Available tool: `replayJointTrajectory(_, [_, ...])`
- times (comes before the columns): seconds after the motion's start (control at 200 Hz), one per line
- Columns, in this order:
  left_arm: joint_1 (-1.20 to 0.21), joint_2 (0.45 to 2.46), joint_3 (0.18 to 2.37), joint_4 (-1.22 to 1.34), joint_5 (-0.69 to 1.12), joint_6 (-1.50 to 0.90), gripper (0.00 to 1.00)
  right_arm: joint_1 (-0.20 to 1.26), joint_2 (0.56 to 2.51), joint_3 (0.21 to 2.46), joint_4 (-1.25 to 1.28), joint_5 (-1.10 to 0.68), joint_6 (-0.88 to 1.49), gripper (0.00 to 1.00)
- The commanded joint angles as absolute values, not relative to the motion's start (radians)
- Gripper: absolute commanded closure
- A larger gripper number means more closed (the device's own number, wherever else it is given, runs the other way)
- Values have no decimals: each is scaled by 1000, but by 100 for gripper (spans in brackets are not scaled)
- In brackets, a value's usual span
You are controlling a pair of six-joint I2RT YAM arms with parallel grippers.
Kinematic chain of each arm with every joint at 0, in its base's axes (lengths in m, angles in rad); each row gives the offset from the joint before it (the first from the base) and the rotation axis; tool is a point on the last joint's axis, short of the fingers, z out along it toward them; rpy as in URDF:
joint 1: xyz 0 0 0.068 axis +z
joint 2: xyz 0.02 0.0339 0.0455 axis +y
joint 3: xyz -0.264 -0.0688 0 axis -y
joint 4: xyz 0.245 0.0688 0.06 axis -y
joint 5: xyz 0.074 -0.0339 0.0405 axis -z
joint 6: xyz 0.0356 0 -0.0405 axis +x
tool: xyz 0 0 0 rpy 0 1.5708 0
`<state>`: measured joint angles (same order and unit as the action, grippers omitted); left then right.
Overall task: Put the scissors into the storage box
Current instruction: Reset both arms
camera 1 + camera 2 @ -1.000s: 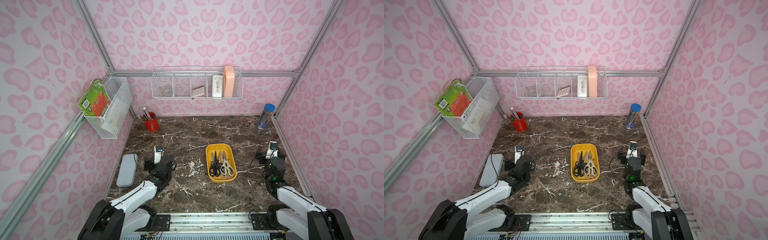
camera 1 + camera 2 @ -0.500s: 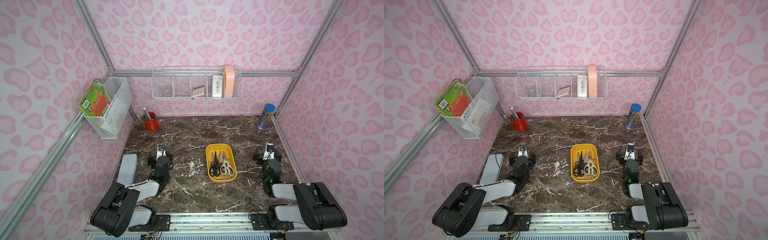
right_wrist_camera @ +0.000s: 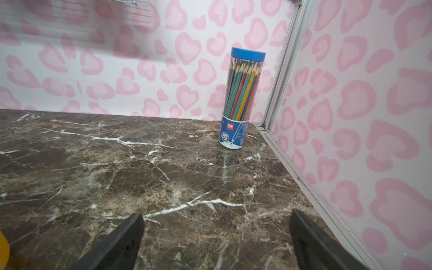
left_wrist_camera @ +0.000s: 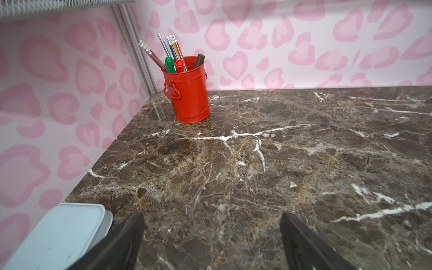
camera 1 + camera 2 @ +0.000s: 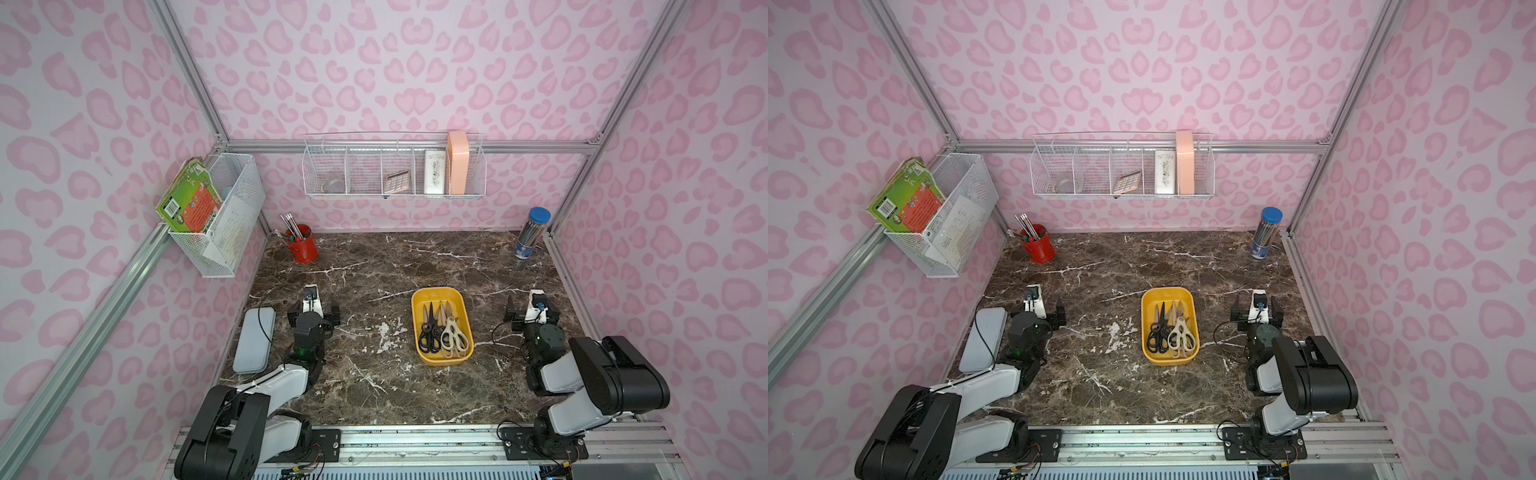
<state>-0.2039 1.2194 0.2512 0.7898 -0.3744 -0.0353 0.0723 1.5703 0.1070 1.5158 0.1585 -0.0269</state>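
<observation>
We see one marble table (image 5: 374, 270). Two grippers sit low over it, the left gripper (image 5: 314, 312) and right gripper (image 5: 533, 311), both with jaws apart and empty. Between them, one yellow storage box (image 5: 417, 305) holds the scissors (image 5: 440, 334): one cream pair and at least two black.

Bright, even, diffuse light; shadows short and soft, just a thin rim under the storage box (image 5: 417, 307). Marble tabletop (image 5: 374, 270) shows dull sheen, faintly mirroring the red pencil cup (image 4: 189, 93). The 2 top views sharp; frame posts (image 5: 189, 70) bow near edges.
</observation>
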Motion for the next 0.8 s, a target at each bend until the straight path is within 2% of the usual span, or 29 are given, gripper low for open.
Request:
replayJointTrajectory(0.0, [-201,1196,251,734,-380,-27,4,69,1569,144,1476,130,-22,1])
replayJointTrajectory(0.105, [-173,1198,254,728,-353,-40,3,43,1567,185,1400,94,0,1])
replayJointTrajectory(0.2, [-168,1257,257,815,-338,44,7,36,1568,187,1395,86,2,2])
replayJointTrajectory(0.26, [-143,1306,253,901,-387,27,4,36,1568,189,1391,86,3,1])
replayJointTrajectory(0.32, [-82,1351,251,941,-262,-18,6,36,1568,189,1392,86,3,1])
replayJointTrajectory(0.385, [-80,1430,262,982,-247,-12,5,36,1568,188,1394,88,3,1])
replayJointTrajectory(0.56, [-83,1643,218,1349,-244,47,1,36,1566,188,1392,86,6,1])
replayJointTrajectory(0.69, [-82,1567,321,1057,-219,30,2,36,1568,189,1393,90,6,1])
replayJointTrajectory(0.755, [-82,1567,425,848,-175,51,7,36,1568,191,1389,92,6,1])
replayJointTrajectory(0.8, [-74,1544,447,758,-152,25,7,37,1567,191,1388,91,8,1])
